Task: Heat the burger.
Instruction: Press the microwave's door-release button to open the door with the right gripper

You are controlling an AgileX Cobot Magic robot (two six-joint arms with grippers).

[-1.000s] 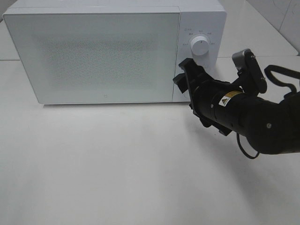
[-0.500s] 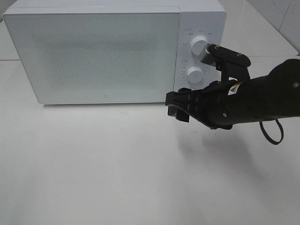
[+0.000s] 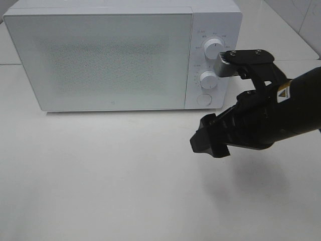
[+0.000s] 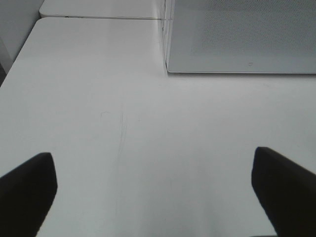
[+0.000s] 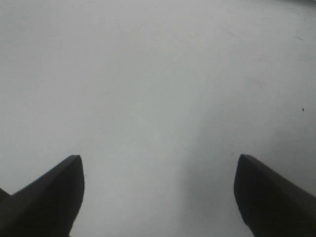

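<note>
The burger is out of view in every frame. The white microwave (image 3: 115,55) stands at the back of the table with its door shut; its lower corner also shows in the left wrist view (image 4: 242,34). My right gripper (image 3: 206,143) hangs over the bare table in front of the microwave's control panel, apart from it. In the right wrist view the right gripper (image 5: 158,192) is open and empty above the white tabletop. My left gripper (image 4: 153,192) is open and empty over the table, some way in front of the microwave. The left arm does not show in the exterior view.
The control panel has an upper knob (image 3: 213,48), a lower knob (image 3: 208,79) and a round button (image 3: 203,99). The white table (image 3: 100,175) spreads in front of the microwave. The table's left edge (image 4: 19,64) shows in the left wrist view.
My right gripper has drawn back from the microwave's door edge and control panel, turned, and come down toward the front over the table. The microwave door stays shut.
</note>
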